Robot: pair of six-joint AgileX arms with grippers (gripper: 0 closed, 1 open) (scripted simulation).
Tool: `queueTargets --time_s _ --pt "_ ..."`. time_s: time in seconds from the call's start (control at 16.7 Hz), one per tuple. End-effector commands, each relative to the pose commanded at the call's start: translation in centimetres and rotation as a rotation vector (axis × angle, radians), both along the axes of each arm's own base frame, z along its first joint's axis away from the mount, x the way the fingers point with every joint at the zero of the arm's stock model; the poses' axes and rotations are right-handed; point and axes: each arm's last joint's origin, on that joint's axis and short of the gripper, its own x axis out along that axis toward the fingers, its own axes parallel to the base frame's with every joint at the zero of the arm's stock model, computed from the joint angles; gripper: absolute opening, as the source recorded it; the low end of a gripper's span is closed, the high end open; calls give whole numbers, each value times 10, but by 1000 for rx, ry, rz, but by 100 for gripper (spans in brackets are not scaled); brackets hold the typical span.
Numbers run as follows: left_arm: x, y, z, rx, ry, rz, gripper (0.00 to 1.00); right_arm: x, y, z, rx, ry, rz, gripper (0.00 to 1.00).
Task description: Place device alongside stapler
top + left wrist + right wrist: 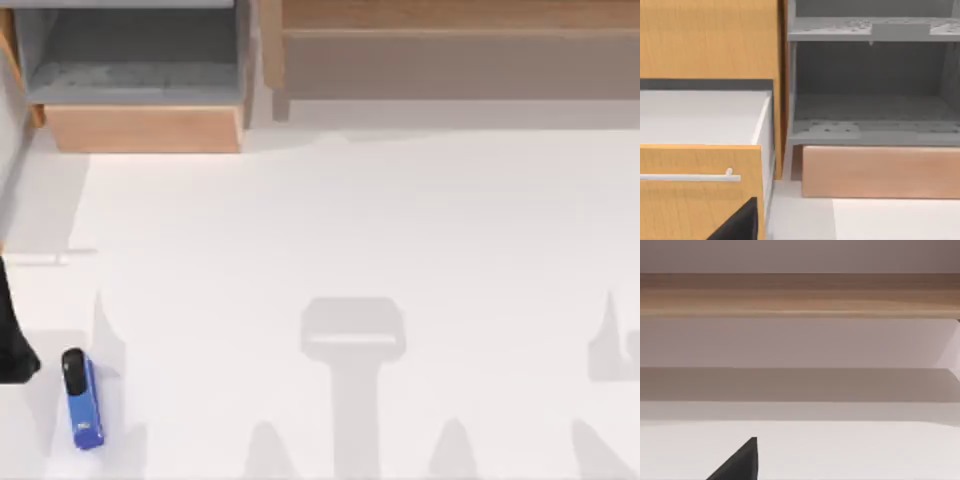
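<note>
Blue and small, the stapler (82, 399) lies flat on the white table (360, 240), near the front left corner in your top view. Its round black end points toward the back of the table, and its blue end, with a tiny white mark, points toward the front edge.

Just to the left of the stapler, at the table's left edge, you can see a dark piece of your left arm (14, 345). It sits close to the stapler's black end but does not touch it. You cannot tell from any view if the left claw or the right claw is apart or together.

At the back left stands a grey shelf box (135, 60) with a wooden front. In your left wrist view, a wooden drawer (700, 192) with a thin white handle (690, 176) sits open beside that shelf.
</note>
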Motion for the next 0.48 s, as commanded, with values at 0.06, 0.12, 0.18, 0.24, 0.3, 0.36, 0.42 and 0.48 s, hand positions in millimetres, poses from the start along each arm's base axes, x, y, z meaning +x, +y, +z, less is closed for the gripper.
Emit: queueTargets --time_s 0.06,0.12,0.18,0.24,0.3,0.36,0.42,0.48 --pt "0 0 0 0 0 0 100 0 0 0 0 0 0 100" --pt "0 0 0 0 0 0 100 0 0 0 0 0 0 100" --pt "0 0 1 1 5 2 100 0 0 0 0 0 0 100" --pt "0 1 4 3 16 5 100 0 0 0 0 0 0 100" --pt "1 1 9 5 33 10 100 0 0 0 0 0 0 100" --pt "1 2 15 9 56 17 100 0 0 0 0 0 0 100" --pt "3 3 23 14 85 26 100 0 0 0 0 0 0 100" --pt "4 5 32 19 117 35 100 0 0 0 0 0 0 100"
